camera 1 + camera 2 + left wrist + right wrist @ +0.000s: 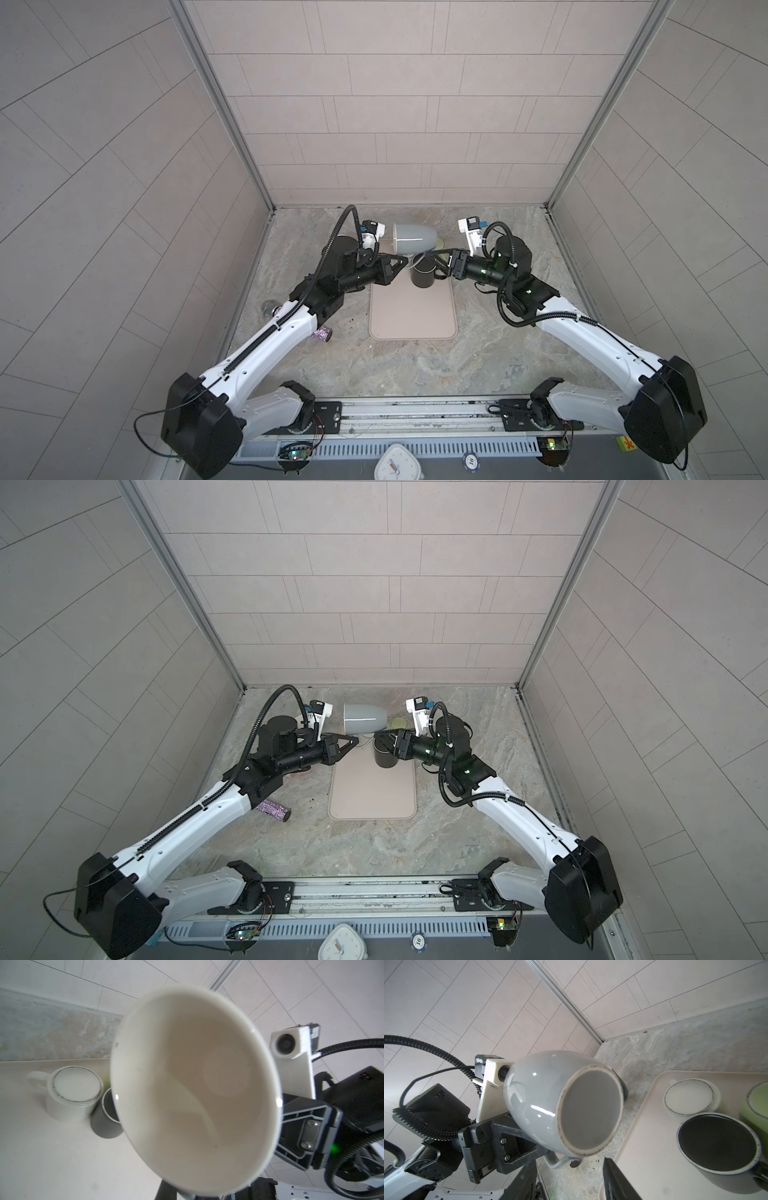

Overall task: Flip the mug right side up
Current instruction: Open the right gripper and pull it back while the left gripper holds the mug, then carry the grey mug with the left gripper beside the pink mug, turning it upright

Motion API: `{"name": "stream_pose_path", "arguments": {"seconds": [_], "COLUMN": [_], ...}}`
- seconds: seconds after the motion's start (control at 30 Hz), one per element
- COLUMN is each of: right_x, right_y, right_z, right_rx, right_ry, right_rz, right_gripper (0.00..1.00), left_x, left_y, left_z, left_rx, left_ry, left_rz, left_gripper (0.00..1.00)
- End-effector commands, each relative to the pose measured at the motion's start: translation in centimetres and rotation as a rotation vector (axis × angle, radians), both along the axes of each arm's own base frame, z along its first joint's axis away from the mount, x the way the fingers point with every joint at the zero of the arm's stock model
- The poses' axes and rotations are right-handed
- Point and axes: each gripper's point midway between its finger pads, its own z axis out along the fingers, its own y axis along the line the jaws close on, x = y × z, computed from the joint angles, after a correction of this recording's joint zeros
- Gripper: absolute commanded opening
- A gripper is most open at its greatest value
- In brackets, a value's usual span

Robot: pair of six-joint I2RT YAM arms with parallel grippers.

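A grey mug point(415, 239) point(365, 721) hangs on its side above the back edge of the beige mat point(411, 316). Its white inside point(195, 1088) faces the left wrist camera and its base point(589, 1109) faces the right wrist camera. My left gripper point(404, 260) point(354, 741) point(544, 1152) reaches under the mug and is shut on its handle point(558, 1162). My right gripper point(432, 262) point(384, 737) point(570, 1164) is open just right of the mug, with nothing between its fingers.
On the mat's back part stand a black mug point(422, 276) point(716, 1142), mouth up, a white mug point(72, 1093) point(689, 1097) upside down, and a green cup point(756, 1105). A glittery purple cylinder point(273, 809) lies under the left arm. A clock point(397, 463) sits at the front.
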Motion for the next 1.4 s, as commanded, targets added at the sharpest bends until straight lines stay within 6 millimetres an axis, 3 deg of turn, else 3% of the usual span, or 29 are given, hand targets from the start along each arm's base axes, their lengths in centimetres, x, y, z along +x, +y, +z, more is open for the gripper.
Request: {"name": "stream_pose_path", "arguments": {"seconds": [0.0,0.4,0.7,0.93,1.23,1.37], "right_x": [-0.4,-1.0,-3.3,-5.5,-8.1,-9.0], "right_y": [-0.9,-5.4,-8.2,-10.6,-12.0,-12.0], "right_z": [0.8,-2.3,-3.1,-4.0,-4.9,-5.1], "right_rx": [-0.046,-0.308,-0.416,-0.489,-0.534,-0.533], "right_ry": [-0.04,-0.009,-0.007,-0.011,-0.028,-0.036], "right_rz": [-0.031,-0.2,-0.246,-0.292,-0.27,-0.245], "right_gripper": [0.53,0.54,0.56,0.62,0.74,0.74], "left_x": [0.8,1.3,1.1,0.8,0.0,-0.6], "left_y": [1.4,4.0,5.8,7.1,10.6,12.3], "left_z": [2.4,0.4,0.7,1.4,2.5,2.6], "left_rx": [0.088,0.324,0.419,0.381,0.459,0.484], "left_ry": [-0.108,-0.077,-0.072,-0.015,0.009,0.034], "left_rz": [0.056,0.124,0.142,0.153,0.222,0.256], "left_gripper": [0.0,0.0,0.0,0.0,0.0,0.0]}}
